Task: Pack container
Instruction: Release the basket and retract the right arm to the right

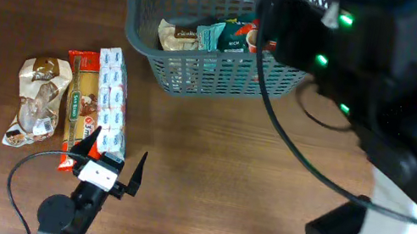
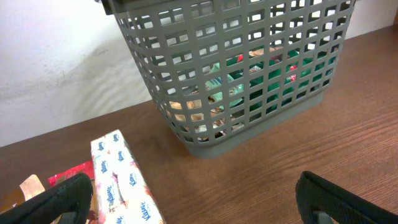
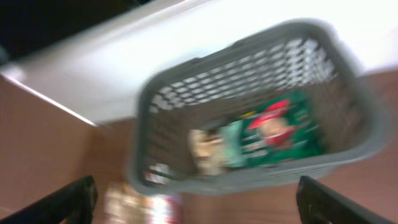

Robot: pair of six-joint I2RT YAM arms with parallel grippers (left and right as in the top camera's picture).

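The basket [image 1: 199,72] is dark grey lattice, the tissue pack [image 1: 111,100] white with blue print, the table [image 1: 226,163] brown

table [image 1: 218,162]: brown wood grain, smooth, low sheen. container [image 1: 198,76]: grey plastic, matt, moulded lattice. green packet [image 1: 227,36] inside: shiny film. Over at 9 o'clock on table: tissue pack [image 1: 111,100] in glossy wrap, brown bag [image 1: 38,100] crinkly and shiny, red packet [image 1: 79,107] glossy plastic film.

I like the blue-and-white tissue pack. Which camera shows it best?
Overhead: the tissue pack shows nearly whole, end to end. The left wrist view is closer but cuts off its lower part. The right wrist view is too blurred to tell.
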